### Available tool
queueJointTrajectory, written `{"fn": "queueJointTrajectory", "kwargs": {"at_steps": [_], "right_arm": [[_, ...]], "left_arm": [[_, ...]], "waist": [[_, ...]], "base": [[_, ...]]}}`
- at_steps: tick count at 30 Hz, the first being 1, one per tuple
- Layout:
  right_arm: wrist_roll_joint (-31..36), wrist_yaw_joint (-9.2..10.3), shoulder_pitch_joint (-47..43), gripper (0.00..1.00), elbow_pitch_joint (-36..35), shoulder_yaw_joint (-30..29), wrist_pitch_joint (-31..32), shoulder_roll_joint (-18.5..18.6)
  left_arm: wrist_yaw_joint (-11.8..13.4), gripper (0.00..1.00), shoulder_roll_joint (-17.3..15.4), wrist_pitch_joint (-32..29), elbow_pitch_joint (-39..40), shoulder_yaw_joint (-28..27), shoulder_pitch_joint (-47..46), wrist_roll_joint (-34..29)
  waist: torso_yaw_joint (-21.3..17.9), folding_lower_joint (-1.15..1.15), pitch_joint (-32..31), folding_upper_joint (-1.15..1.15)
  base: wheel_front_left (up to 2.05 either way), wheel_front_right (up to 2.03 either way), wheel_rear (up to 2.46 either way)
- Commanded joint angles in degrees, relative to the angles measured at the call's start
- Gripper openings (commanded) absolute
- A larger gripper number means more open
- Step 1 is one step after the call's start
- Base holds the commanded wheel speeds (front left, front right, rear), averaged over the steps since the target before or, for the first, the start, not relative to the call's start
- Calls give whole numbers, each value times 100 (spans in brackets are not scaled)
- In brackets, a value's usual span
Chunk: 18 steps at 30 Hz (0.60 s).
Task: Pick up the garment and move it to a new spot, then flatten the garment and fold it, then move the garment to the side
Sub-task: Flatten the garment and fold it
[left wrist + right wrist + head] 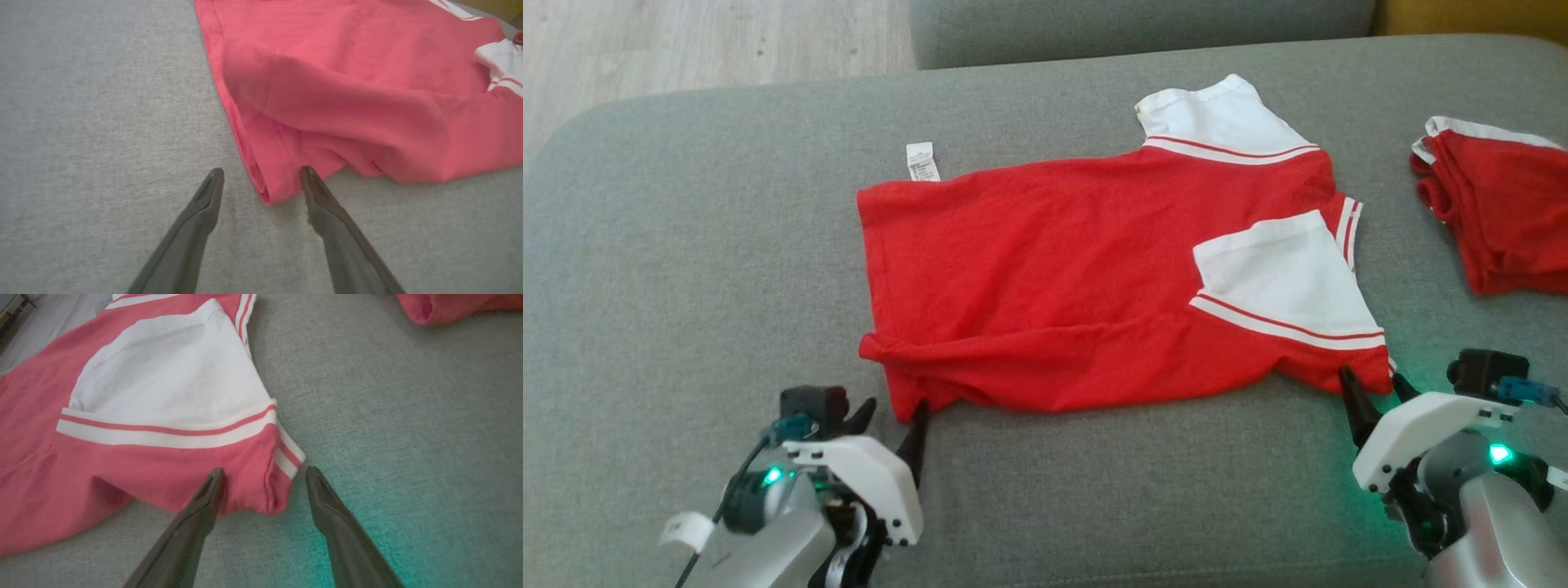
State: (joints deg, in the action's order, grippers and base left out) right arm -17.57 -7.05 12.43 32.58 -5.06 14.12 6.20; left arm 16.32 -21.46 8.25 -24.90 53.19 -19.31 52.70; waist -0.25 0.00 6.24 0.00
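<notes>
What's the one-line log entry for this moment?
shirt: flat on sofa | left gripper: open at hem corner | right gripper: open at striped corner

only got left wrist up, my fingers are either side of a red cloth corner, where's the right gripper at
Observer: The right gripper is open, its fingers either side of the garment at its near right corner, by the striped sleeve hem.
Operator: anything else lying near that side
Observer: Yes, a second red garment with white trim lies folded over at the right edge of the head view, apart from the one you are on.
Operator: anything sticking out on the far side
Observer: A white label pokes out past the far left corner of the red cloth.
</notes>
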Motion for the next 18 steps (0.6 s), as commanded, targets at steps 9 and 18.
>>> {"fn": "queueJointTrajectory", "kwargs": {"at_steps": [9,18], "right_arm": [[-16,-44,413,0,57,237,-207,18],[-237,-44,400,0,149,316,-426,339]], "left_arm": [[-131,0,22,-5,-11,-189,-401,112],[-248,0,-422,-16,493,-201,-192,141]], "waist": [[-28,0,94,0],[59,0,-196,0]], "base": [[0,0,0],[0,0,0]]}}
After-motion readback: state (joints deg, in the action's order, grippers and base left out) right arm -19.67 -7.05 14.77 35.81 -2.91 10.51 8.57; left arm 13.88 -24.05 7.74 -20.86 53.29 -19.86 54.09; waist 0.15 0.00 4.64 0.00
